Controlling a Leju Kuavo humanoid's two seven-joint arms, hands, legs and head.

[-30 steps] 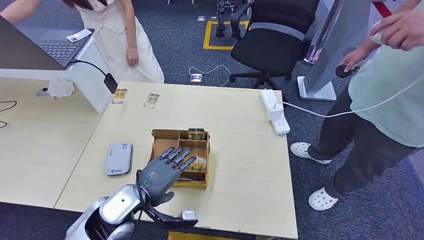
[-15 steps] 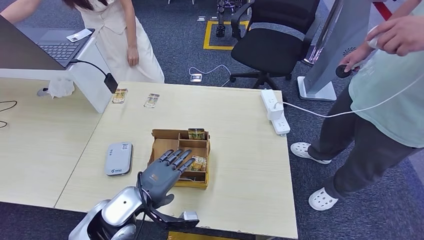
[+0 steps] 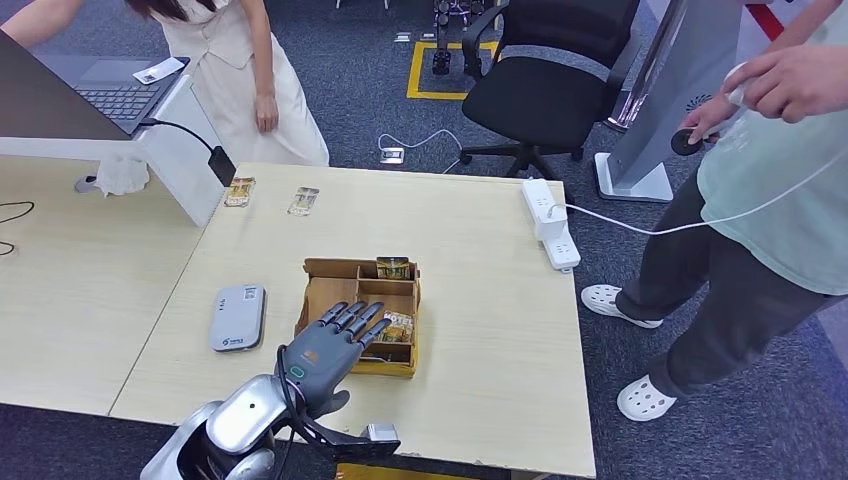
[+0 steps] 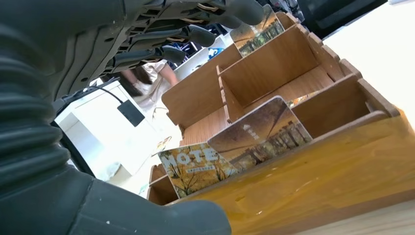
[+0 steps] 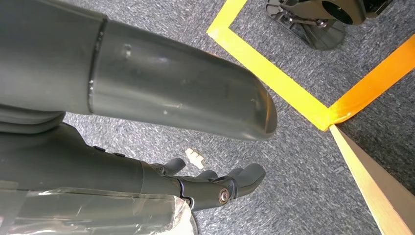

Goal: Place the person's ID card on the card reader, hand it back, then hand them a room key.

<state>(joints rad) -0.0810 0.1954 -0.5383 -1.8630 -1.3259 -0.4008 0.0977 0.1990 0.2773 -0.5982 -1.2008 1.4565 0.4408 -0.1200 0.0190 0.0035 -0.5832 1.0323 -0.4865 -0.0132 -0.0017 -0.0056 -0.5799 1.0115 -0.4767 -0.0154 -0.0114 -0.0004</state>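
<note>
**Room key cards wait in the wooden organiser**

Room key cards (image 3: 396,327) sit in the near right compartment of the wooden organiser (image 3: 361,329), which stands mid-worktop (image 3: 480,300). In the left wrist view they (image 4: 259,134) lean on edge: glossy cards printed with an amber, tree-lined scene, one lettered "HOTE" across its face. Another such card (image 3: 392,267) stands in the far right compartment. The left hand (image 3: 325,352) hovers over the organiser's near left part, its fingers (image 3: 362,318) spread and extended, released, holding nothing. The right hand (image 5: 215,183) hangs above grey carpet, fingers loosely curled with nothing in them. A grey card reader (image 3: 238,317) lies flat left of the organiser. Two small cards (image 3: 303,201) lie at the worktop's far edge, near a person in a cream dress (image 3: 240,70).
</note>
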